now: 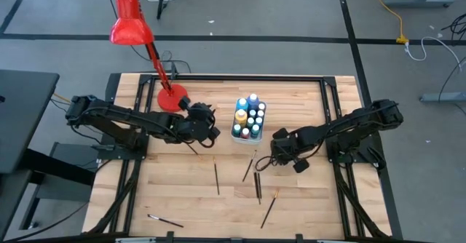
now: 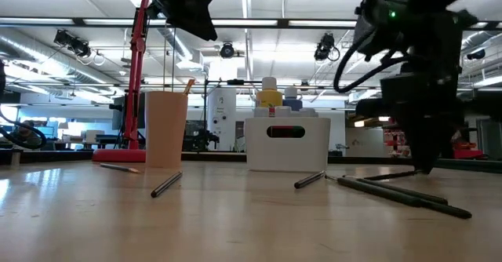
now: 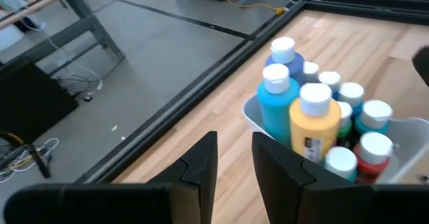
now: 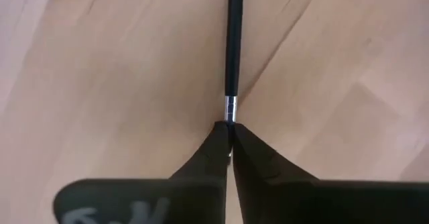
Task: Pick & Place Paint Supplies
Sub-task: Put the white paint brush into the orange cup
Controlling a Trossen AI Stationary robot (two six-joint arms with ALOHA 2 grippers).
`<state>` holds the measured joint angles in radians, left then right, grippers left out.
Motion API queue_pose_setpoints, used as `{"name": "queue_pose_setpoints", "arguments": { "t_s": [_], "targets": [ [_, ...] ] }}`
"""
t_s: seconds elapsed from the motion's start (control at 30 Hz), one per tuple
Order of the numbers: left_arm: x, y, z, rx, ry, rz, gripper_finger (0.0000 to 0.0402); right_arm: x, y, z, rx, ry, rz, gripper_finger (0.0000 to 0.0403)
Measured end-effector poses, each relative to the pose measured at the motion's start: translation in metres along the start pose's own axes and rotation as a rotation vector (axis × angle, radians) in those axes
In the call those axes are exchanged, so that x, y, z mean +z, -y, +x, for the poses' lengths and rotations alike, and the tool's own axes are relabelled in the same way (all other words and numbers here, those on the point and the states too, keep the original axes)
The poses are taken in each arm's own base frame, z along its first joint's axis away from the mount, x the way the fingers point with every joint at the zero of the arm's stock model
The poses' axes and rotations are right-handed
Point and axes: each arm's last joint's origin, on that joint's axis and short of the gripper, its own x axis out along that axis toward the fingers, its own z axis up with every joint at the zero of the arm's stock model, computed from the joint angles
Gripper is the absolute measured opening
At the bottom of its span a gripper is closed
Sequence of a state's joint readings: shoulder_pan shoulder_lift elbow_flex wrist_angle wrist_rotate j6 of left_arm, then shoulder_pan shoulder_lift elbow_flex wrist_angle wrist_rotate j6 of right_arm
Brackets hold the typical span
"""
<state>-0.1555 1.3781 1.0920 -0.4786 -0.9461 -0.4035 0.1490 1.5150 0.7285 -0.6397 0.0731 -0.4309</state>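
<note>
Wood counter (image 1: 306,199): pale planks, brushes scattered
Room: grey floor, ceiling lights
Right claw (image 4: 230,133): clamped on brush (image 4: 232,43)
Left claw (image 3: 234,158): fingers apart, empty

light: bright, even overhead | glare: ceiling strips, low view | blur: near fingers (image 3: 201,167) soft | shadows: faint

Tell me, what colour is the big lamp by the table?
The lamp is bright red, shade, arm and base alike; the high view shows it best.
</note>
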Motion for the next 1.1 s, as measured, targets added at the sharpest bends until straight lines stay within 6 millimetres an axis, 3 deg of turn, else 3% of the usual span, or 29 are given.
{"name": "queue_pose_setpoints", "arguments": {
  "t_s": [0.23, 0.33, 0.53, 0.73, 0.9, 1.1],
  "targets": [
    [0.0, 0.001, 0.0, -0.019, -0.008, -0.019, 0.0104, 0.042, 0.001, -0.054, -0.205, -0.006, -0.224, 0.0003],
    [0.0, 0.002, 0.0, -0.066, -0.024, -0.062, 0.0104, 0.065, 0.002, -0.08, -0.39, 0.046, -0.327, 0.0003],
    [0.001, 0.009, -0.001, -0.266, -0.088, -0.094, 0.0104, 0.097, -0.002, -0.11, -0.823, -0.007, -0.674, 0.0003],
    [0.006, 0.018, -0.005, -0.532, -0.129, -0.134, 0.0104, 0.121, 0.003, -0.117, -1.081, -0.164, -0.902, 0.0002],
    [0.015, 0.022, -0.007, -0.622, -0.078, -0.207, 0.0104, 0.133, 0.006, -0.107, -1.112, -0.198, -1.015, 0.0002],
    [0.015, 0.025, -0.009, -0.762, -0.146, -0.273, 0.0104, 0.144, 0.007, -0.089, -1.122, -0.291, -1.106, 0.0]
  ]
}}
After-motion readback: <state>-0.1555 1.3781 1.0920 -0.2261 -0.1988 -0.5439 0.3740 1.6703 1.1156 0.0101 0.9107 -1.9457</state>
